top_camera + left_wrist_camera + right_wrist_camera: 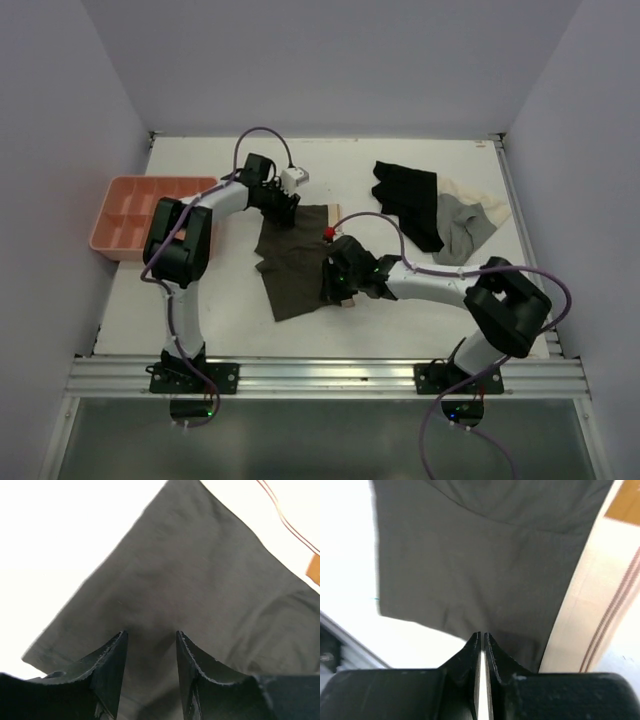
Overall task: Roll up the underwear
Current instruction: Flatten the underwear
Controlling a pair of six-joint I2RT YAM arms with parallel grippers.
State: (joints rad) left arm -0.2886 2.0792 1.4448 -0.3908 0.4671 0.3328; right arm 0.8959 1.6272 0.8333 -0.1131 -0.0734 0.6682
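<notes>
left pincer (pixel 150 647): fingers parted by a moderate gap, nothing clamped; dark fabric visible through the gap, tips low over it, contact not discernible.
right pincer (pixel 482 639): almost closed, only a bright sliver between the fingers; tips right at the near hem of the dark fabric; hem caught or not, cannot tell.
underwear (pixel 292 262): dark brown, spread mostly flat on the white surface (pixel 200 300), about mid-surface, between the two arms; a little rumpled along the near right side beside the right pincer.
waistband (pixel 580 605): pale beige with thin reddish stripes, running along the right side of the garment in the right wrist view; small orange tag (pixel 624 507) near its far end.
left arm: reaching to the far left corner of the underwear, left pincer pointing down at the cloth.
right arm: stretched leftward across the surface, right pincer over the garment's near right edge.
black garment (pixel 408 200): crumpled at far right of the surface, well apart from the underwear.
grey-and-cream garment (pixel 465 222): touching the black garment on its right side, the two overlapping.
pink tray (pixel 125 235): divided into compartments, at the left edge of the surface, well apart from the underwear.
</notes>
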